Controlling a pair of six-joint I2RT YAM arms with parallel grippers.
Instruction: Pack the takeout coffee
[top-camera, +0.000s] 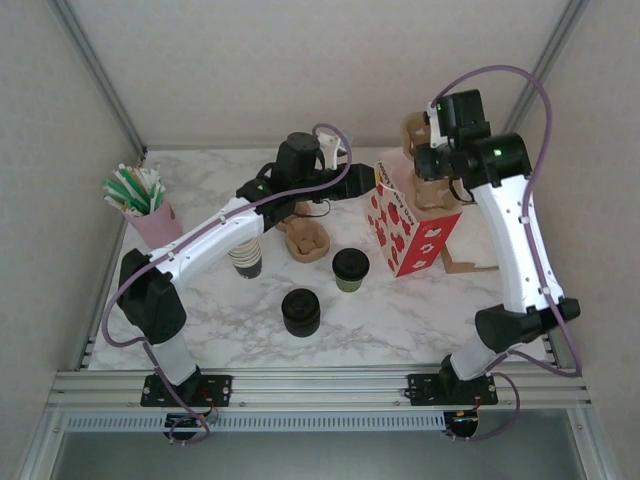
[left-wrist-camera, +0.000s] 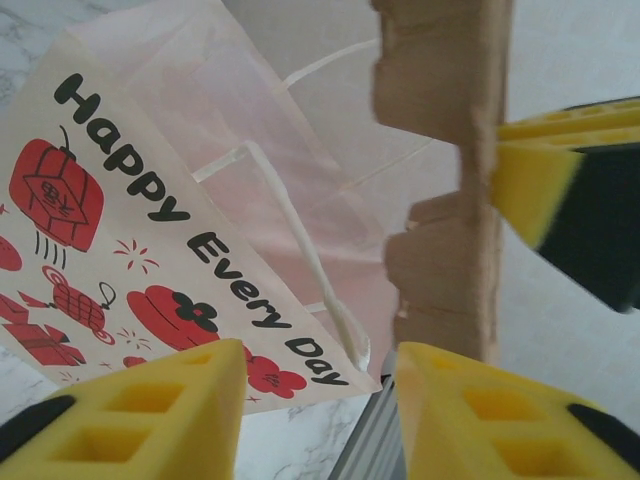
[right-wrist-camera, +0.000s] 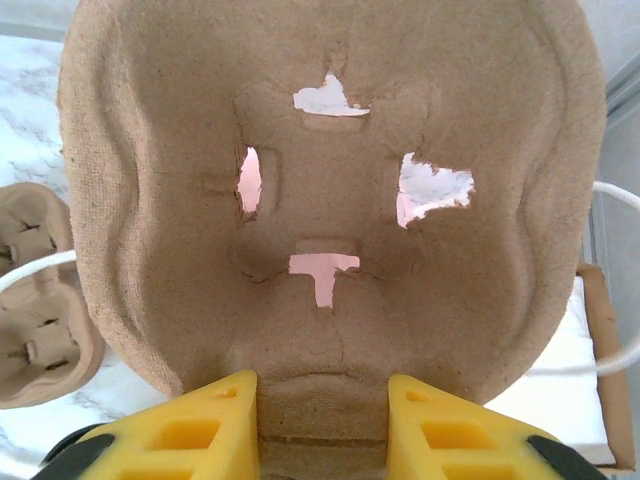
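Observation:
The takeout coffee (top-camera: 350, 268), a greenish cup with a black lid, stands upright on the marble table, left of the red-and-white paper bag (top-camera: 410, 225). My right gripper (top-camera: 445, 175) (right-wrist-camera: 322, 385) is shut on a brown pulp cup carrier (right-wrist-camera: 330, 150) (top-camera: 435, 193), held on edge above the bag's mouth. My left gripper (top-camera: 365, 178) (left-wrist-camera: 320, 350) is at the bag's upper left rim. Its jaws stand apart, and the bag's corner (left-wrist-camera: 150, 230) and white handle (left-wrist-camera: 290, 220) show in the gap without touching the pads. The carrier's edge (left-wrist-camera: 450, 100) hangs just beyond.
A second pulp carrier (top-camera: 307, 240) (right-wrist-camera: 35, 300) lies left of the coffee. Nearby stand a squat black stack of lids (top-camera: 301, 312), a stack of lidless cups (top-camera: 246, 258) and a pink cup of straws (top-camera: 150, 215). A shallow brown cardboard box lies right of the bag.

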